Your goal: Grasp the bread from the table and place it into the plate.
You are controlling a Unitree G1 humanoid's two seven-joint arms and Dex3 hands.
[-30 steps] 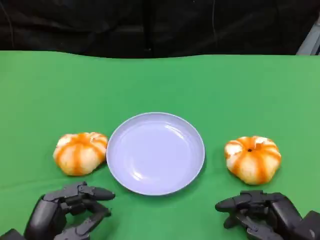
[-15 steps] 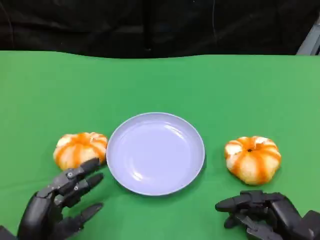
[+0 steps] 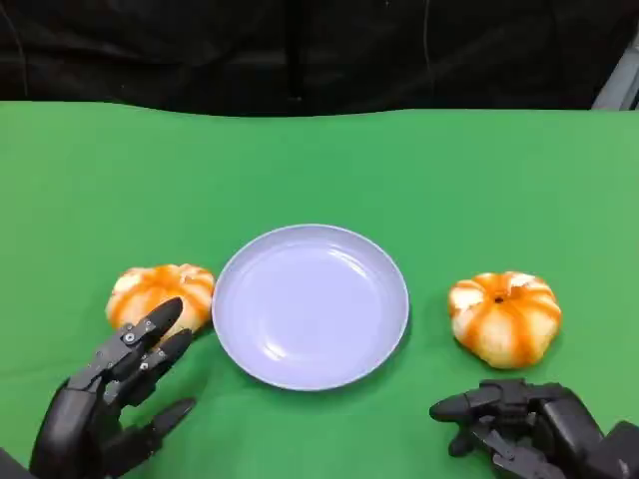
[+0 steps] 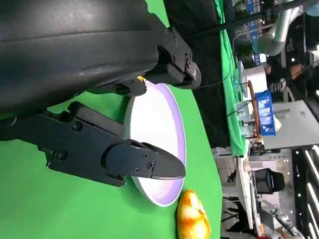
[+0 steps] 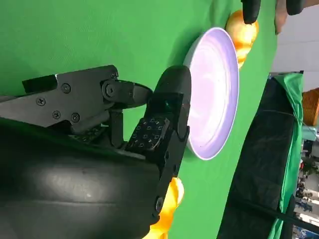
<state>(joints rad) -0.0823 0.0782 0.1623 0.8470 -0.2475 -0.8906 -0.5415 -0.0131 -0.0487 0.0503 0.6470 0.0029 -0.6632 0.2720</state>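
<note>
Now: breads 2 (image 3: 160,300) (image 3: 504,317) | plate 1 (image 3: 311,305) | left hand (image 3: 105,409) spread, empty | right hand (image 3: 519,431) curled, empty

Table (image 3: 319,160): covered edge to edge in a plain green cloth, flat and unwrinkled; its far edge meets a black backdrop.

Plate (image 3: 311,305): round, pale lavender, shallow, upright, lying directly on the cloth near the middle of the table, toward the near side. Nothing lies in it.

Left bread (image 3: 160,302): pumpkin-shaped, white with orange stripes, on the cloth just beside the plate's left rim, almost touching it.

Right bread (image 3: 504,317): same shape and colouring, on the cloth to the right of the plate, clearly apart from its rim.
</note>
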